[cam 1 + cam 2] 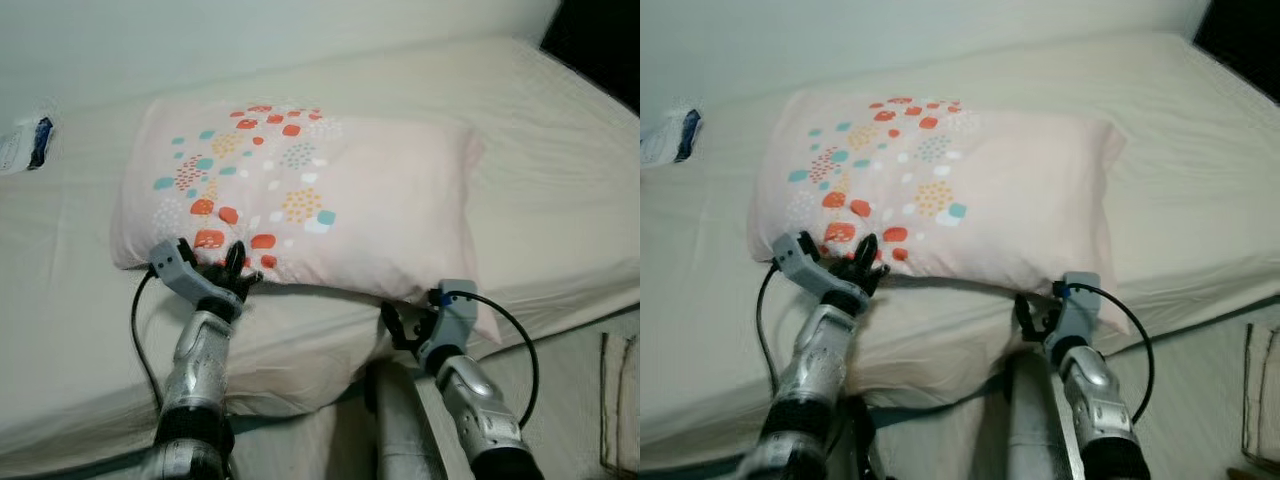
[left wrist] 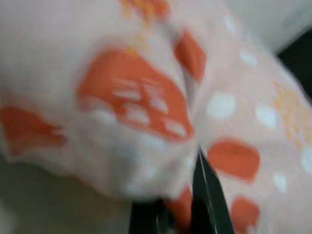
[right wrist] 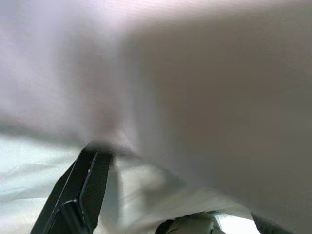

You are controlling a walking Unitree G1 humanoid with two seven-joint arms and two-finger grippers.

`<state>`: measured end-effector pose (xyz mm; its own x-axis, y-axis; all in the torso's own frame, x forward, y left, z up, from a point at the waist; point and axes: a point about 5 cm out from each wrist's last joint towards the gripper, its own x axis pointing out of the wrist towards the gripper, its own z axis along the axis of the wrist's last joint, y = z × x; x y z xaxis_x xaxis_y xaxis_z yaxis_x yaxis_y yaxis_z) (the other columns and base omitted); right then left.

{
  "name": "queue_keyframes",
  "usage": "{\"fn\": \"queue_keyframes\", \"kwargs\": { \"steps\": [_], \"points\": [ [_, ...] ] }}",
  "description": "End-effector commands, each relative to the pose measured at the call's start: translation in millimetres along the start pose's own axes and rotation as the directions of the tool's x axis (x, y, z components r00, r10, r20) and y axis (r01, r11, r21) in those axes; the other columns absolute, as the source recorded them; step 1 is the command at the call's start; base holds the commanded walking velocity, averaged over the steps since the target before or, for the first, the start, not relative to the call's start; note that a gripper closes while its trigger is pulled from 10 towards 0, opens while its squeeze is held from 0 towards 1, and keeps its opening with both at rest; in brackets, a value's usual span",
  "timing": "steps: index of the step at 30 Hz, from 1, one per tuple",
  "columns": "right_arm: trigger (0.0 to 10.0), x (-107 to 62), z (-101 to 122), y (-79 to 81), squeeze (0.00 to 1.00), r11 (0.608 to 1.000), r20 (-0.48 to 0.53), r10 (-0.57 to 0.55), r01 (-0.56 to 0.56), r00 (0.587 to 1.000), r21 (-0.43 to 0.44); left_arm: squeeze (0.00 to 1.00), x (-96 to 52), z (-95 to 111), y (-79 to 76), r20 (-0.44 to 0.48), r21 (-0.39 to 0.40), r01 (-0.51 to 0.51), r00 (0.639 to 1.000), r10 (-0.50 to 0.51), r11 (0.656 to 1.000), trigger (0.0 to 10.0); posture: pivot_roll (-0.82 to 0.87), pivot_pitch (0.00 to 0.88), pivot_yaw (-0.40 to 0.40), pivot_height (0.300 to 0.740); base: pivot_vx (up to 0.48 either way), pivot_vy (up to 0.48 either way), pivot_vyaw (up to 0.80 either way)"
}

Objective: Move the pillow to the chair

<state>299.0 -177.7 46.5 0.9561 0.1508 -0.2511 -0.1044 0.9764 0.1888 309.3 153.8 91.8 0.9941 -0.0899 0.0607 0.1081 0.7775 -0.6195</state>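
The pillow lies on the bed. The left gripper pinches its near edge; the left wrist view shows fabric bunched between the fingers. The right gripper sits under the pillow's near right corner, its fingers open.

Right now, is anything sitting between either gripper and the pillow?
Nothing visible does. The left gripper is already at the near edge of the pillow, its fingers pressed into the patterned fabric. The right gripper is at the pillow's near right corner, one finger tucked under the fabric above the bed.
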Motion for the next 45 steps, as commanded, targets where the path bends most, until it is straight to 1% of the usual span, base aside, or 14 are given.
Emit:
{"fn": "queue_keyframes", "kwargs": {
  "steps": [1,5,9,17,18,19,20,32,36,37,39,41,42,45],
  "points": [
    [10.0,7.7,17,6.0,0.00,0.999,0.083,0.026,-0.024,0.996,-0.026,0.00,-24.8,-6,5.6,-0.025,-0.012,-0.043,0.999,0.043,0.999,0.0,-0.07,0.096,0.056,0.565,0.000,0.000,0.00],
    [10.0,10.0,17,6.0,0.00,0.999,0.085,0.028,-0.026,0.996,-0.027,0.00,-34.5,-4,-0.8,-0.044,-0.013,-0.025,0.999,0.025,1.000,0.0,-0.07,0.096,0.056,0.565,0.000,0.000,0.00],
    [10.0,13.7,21,5.8,0.00,1.000,0.105,0.025,-0.023,0.994,-0.019,0.00,-47.1,11,-26.3,-0.047,0.035,0.061,0.997,-0.060,0.998,0.0,-0.06,0.086,0.073,0.565,0.000,0.000,0.00],
    [10.0,14.8,22,5.5,0.00,1.000,0.116,0.025,-0.023,0.993,-0.019,0.00,-54.1,15,-35.7,-0.099,0.117,0.121,0.989,-0.110,0.986,0.0,-0.06,0.086,0.075,0.565,0.000,0.000,0.00],
    [10.0,14.6,21,4.4,0.00,1.000,0.115,0.021,-0.018,0.993,-0.022,0.17,-53.7,15,-35.3,-0.116,0.157,0.130,0.987,-0.112,0.979,10.0,-0.06,0.083,0.076,0.565,0.000,0.000,0.00],
    [10.0,14.6,21,4.4,0.00,1.000,0.115,0.021,-0.018,0.993,-0.022,0.17,-53.7,15,-35.3,-0.116,0.157,0.130,0.987,-0.112,0.979,10.0,-0.06,0.083,0.076,0.565,0.000,0.000,0.00],
    [10.0,14.7,21,3.6,0.00,1.000,0.114,0.017,-0.015,0.993,-0.024,1.00,-54.3,14,-35.8,-0.130,0.171,0.142,0.984,-0.120,0.975,10.0,-0.06,0.083,0.076,0.565,0.000,0.000,0.00],
    [10.0,15.9,19,4.6,0.00,0.999,0.111,0.016,-0.012,0.994,-0.034,1.00,-61.5,16,-29.2,-0.191,0.239,0.172,0.973,-0.127,0.956,10.0,-0.06,0.079,0.073,0.565,0.000,0.000,0.00],
    [10.0,15.0,16,8.5,0.00,0.995,0.098,0.051,-0.042,0.994,-0.096,1.00,-57.8,26,-6.3,-0.214,0.343,0.154,0.973,-0.083,0.927,10.0,-0.07,0.083,0.073,0.565,0.000,0.000,0.00],
    [10.0,14.3,14,8.8,0.00,0.994,0.090,0.055,-0.046,0.994,-0.103,0.08,-56.1,31,6.6,-0.221,0.367,0.137,0.974,-0.056,0.920,10.0,-0.07,0.089,0.074,0.565,0.000,0.000,0.00],
    [10.0,13.9,12,8.9,0.00,0.993,0.085,0.056,-0.047,0.995,-0.105,0.08,-55.2,35,14.8,-0.224,0.380,0.125,0.974,-0.040,0.916,10.0,-0.07,0.089,0.074,0.565,0.000,0.000,0.00],
    [10.0,13.0,10,7.4,0.00,0.994,0.081,0.045,-0.037,0.996,-0.104,0.00,-49.7,50,43.8,-0.199,0.419,0.036,0.979,0.053,0.907,10.0,-0.07,0.093,0.075,0.565,0.000,0.000,0.00],
    [10.0,13.0,10,7.4,0.00,0.994,0.081,0.045,-0.037,0.996,-0.104,0.00,-49.7,50,43.8,-0.199,0.419,0.036,0.979,0.053,0.907,10.0,-0.07,0.093,0.075,0.565,0.000,0.000,0.00],
    [10.0,12.3,9,8.3,0.00,0.991,0.076,0.053,-0.044,0.996,-0.127,0.00,-42.5,69,69.8,-0.149,0.498,-0.067,0.976,0.161,0.865,10.0,-0.08,0.097,0.076,0.565,0.000,0.000,0.00]
  ]
}}
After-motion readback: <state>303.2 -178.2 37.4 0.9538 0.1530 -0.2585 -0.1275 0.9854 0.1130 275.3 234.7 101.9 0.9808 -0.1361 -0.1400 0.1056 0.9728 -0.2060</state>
